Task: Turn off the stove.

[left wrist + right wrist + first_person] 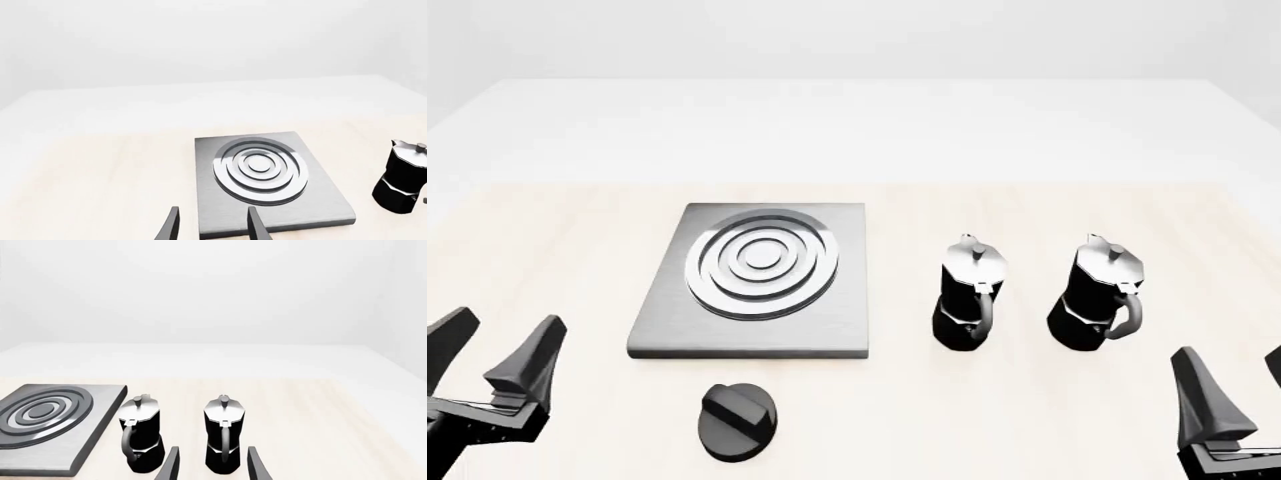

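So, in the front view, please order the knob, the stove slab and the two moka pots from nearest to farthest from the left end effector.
From the left end effector, open at lower left:
1. Knob, just to its right, near the front edge.
2. Stove slab, ahead and right of it.
3. Left moka pot, past the slab.
4. Right moka pot, farthest right.

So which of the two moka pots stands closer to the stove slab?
The left moka pot; it stands just right of the stove slab, while the other pot sits further right.

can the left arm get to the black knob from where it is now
Probably yes: the left hand is open and holds nothing, and only bare table lies between it and the knob in front of the stove.
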Controlling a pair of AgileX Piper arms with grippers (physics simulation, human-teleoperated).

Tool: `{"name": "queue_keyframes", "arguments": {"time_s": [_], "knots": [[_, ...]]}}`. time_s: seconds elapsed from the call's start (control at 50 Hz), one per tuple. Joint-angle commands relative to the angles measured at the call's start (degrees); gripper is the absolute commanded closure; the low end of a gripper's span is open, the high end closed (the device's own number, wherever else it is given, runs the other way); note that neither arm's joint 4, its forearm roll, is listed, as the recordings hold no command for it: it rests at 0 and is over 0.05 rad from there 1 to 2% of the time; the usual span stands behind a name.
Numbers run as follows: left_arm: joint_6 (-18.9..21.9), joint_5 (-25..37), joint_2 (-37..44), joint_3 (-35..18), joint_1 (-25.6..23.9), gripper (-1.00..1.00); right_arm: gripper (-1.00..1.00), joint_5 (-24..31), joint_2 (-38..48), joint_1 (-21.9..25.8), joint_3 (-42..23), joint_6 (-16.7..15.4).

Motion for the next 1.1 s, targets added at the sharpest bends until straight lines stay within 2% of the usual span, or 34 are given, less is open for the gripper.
{"name": "queue_keyframes", "arguments": {"time_s": [0.02, 0.12, 0.14, 0.2, 0.22, 0.26, 0.28, 0.32, 0.36, 0.38, 0.44, 0.46, 0.5, 0.54, 0.64, 0.66, 0.72, 0.84, 0.94, 1.1], "knots": [[2.5, 4.1, 9.1, -7.5, -6.2, -1.00, -1.00, 0.1, 0.0, 0.5, 0.0, -0.1], [0.2, 6.0, 12.3, -9.3, -7.5, -1.00, -1.00, 0.1, 0.1, 0.5, 0.0, -0.1], [4.2, 12.8, 14.7, -13.3, -8.6, -1.00, -1.00, 0.1, 0.1, 0.6, -0.1, -0.1], [2.2, 17.2, 15.4, -15.8, -9.1, -1.00, -1.00, 0.1, 0.2, 0.5, -0.1, 0.1], [3.9, 18.4, 15.6, -16.4, -9.0, -1.00, -1.00, 0.1, 0.2, 0.5, -0.1, 0.2], [3.4, 20.3, 17.0, -17.0, -10.7, -1.00, -1.00, 0.1, 0.2, 0.4, -0.1, 0.3], [5.4, 20.8, 17.0, -17.2, -10.3, -1.00, -1.00, 0.1, 0.2, 0.4, -0.1, 0.3], [3.9, 23.5, 18.1, -18.8, -11.0, -1.00, -1.00, 0.1, 0.2, 0.3, -0.1, 0.4], [3.7, 24.2, 18.4, -19.1, -11.4, -1.00, -1.00, 0.1, 0.2, 0.3, -0.1, 0.4], [5.3, 24.8, 18.9, -19.3, -11.4, -1.00, -1.00, 0.1, 0.2, 0.3, -0.1, 0.4], [6.1, 25.9, 20.9, -20.0, -12.2, -1.00, -1.00, 0.2, 0.1, 0.3, -0.1, 0.3], [5.0, 26.1, 21.8, -19.9, -12.6, -1.00, -1.00, 0.2, 0.1, 0.4, -0.1, 0.3], [6.5, 26.3, 23.0, -19.8, -13.0, -1.00, -1.00, 0.2, 0.1, 0.5, -0.1, 0.3], [6.9, 27.8, 26.1, -18.5, -15.7, -1.00, -1.00, 0.2, 0.1, 0.7, -0.1, 0.2], [4.8, 28.5, 27.1, -17.6, -18.8, -1.00, -1.00, 0.3, 0.1, 0.8, -0.1, 0.2], [6.0, 28.8, 27.5, -16.8, -18.9, -1.00, -1.00, 0.3, 0.1, 0.9, -0.1, 0.2], [4.9, 28.5, 28.8, -15.4, -20.8, -1.00, -1.00, 0.3, 0.1, 1.0, -0.1, 0.2], [6.2, 27.2, 30.2, -14.5, -18.9, -1.00, -1.00, 0.3, 0.2, 0.8, -0.1, 0.1], [5.9, 23.7, 33.9, -11.6, -20.6, -1.00, -1.00, 0.2, 0.2, 0.9, 0.0, -0.1], [6.2, 18.0, 39.0, -9.0, -20.5, -1.00, -1.00, 0.2, 0.2, 1.0, 0.0, -0.1]]}}
